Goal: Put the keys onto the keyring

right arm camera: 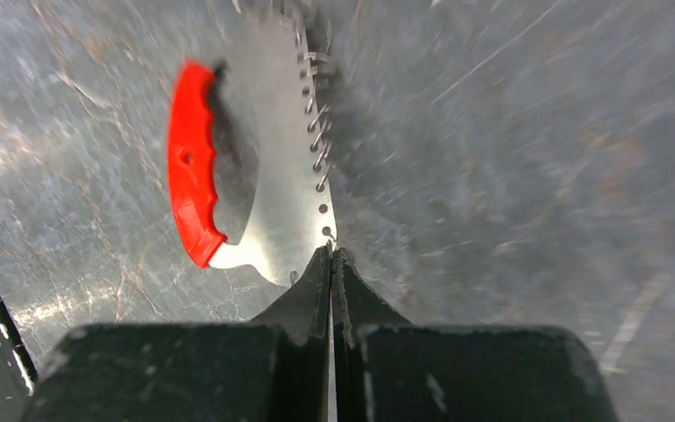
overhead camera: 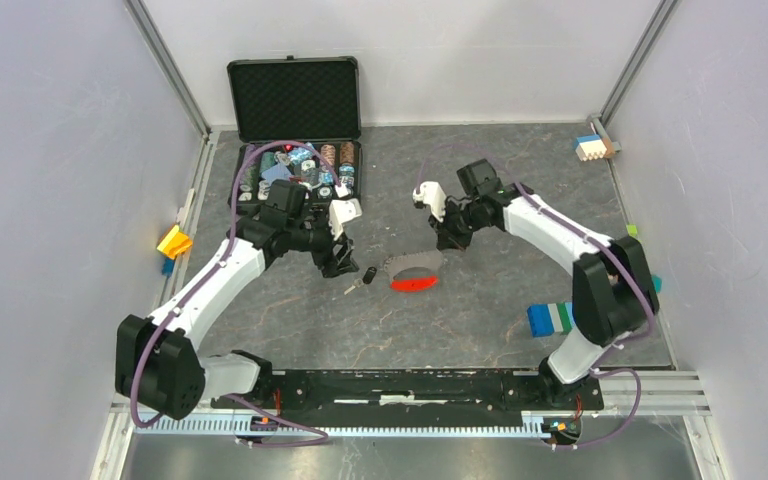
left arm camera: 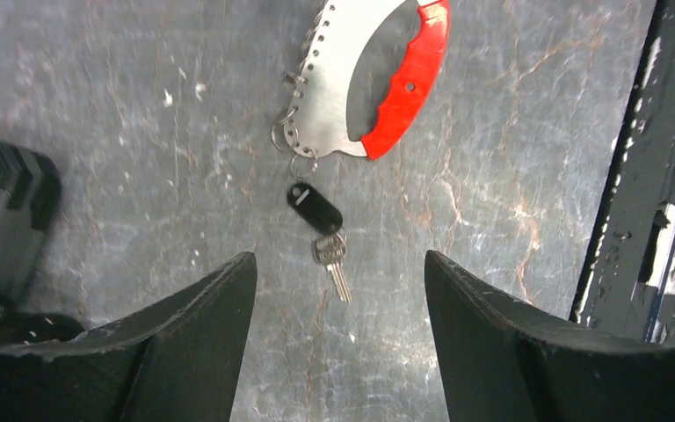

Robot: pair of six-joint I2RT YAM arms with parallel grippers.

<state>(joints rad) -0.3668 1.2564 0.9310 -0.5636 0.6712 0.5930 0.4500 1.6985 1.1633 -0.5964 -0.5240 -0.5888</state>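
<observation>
The keyring [overhead camera: 412, 272] is a curved silvery plate with a row of holes and a red plastic grip, lying mid-table. It also shows in the left wrist view [left arm camera: 334, 79] and the right wrist view [right arm camera: 277, 176]. One of the keys [left arm camera: 334, 264], small and silver with a black tag [left arm camera: 314, 208], lies just left of the keyring [overhead camera: 360, 282], close to small wire rings on the plate's edge. My left gripper [left arm camera: 338, 257] hangs open above the key [overhead camera: 340, 262]. My right gripper [right arm camera: 330, 251] is shut at the rim of the plate's right end [overhead camera: 450, 240].
An open black case [overhead camera: 295, 165] of poker chips stands at the back left, behind the left arm. A yellow block [overhead camera: 174, 241] lies at the left wall, a blue-green block [overhead camera: 550, 318] at the right, a white-blue block [overhead camera: 592, 148] in the far right corner.
</observation>
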